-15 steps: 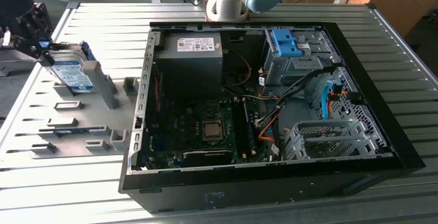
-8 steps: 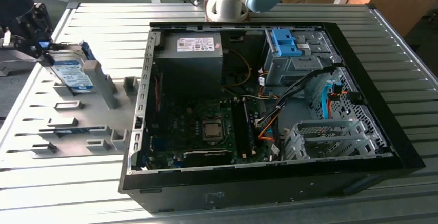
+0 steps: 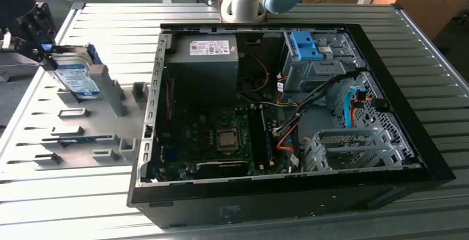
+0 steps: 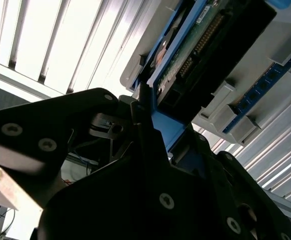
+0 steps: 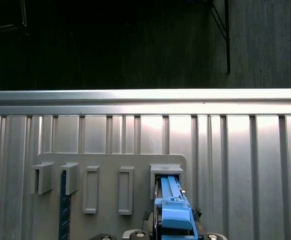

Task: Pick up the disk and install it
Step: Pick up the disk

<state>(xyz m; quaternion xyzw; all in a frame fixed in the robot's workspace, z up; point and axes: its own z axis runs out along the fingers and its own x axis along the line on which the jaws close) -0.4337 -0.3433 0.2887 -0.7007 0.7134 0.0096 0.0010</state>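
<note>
Exterior view first: we've got the gripper [image 3: 48,59] over at this view's left, down on the top edge of the disk [image 3: 76,81]. The disk stands on edge, a little tilted, in the gray rack [image 3: 88,135] beside the open case [image 3: 293,210]. The drive bay with its blue bracket [image 3: 304,45] is well apart, at the case's far corner.

Over to the second wrist view: the disk's green board [image 4: 200,40] and blue frame [image 4: 161,131] run out between the black fingers [image 4: 144,112]. As far as we can judge, they're pressed together on that frame.

First wrist view now: the blue frame sits in 1 slot [image 5: 165,170] of the rack.

We reckon this disk is stiff, dense and heavy for its size. There's a bare board to keep off and smooth plastic that could slip, so the frame's 2 long edges are the place to pinch.
</note>
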